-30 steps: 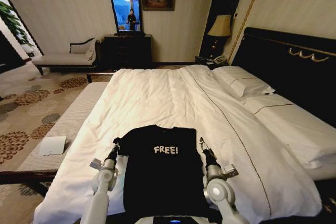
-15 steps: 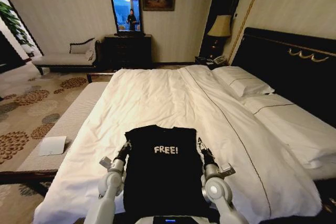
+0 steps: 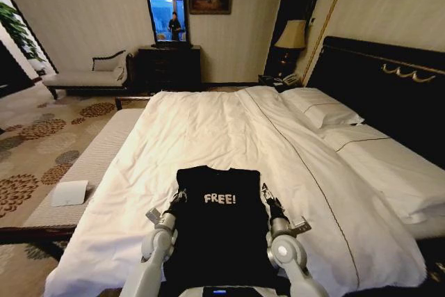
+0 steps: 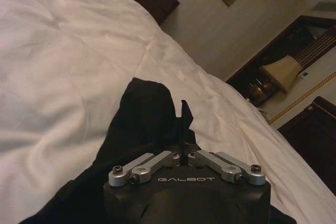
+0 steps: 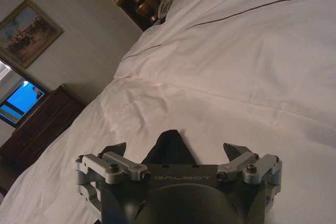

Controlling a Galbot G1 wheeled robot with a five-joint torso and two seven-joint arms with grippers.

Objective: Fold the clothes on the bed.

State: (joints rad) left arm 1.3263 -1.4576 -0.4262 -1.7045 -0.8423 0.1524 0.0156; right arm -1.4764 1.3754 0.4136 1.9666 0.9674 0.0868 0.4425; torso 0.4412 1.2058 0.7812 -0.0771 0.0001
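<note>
Clothes, one black T-shirt (image 3: 219, 224), lie flat on the near end of the bed (image 3: 208, 130). My left pincer (image 3: 179, 197) is clamped together on its left edge; my right pincer (image 3: 265, 192) stands apart beside its right edge.

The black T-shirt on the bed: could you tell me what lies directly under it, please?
The black T-shirt lies flat on the bed's white duvet, which shows all around it. The left gripper pinches its edge; the right gripper is open beside it. Whatever lies beneath is covered.
</note>
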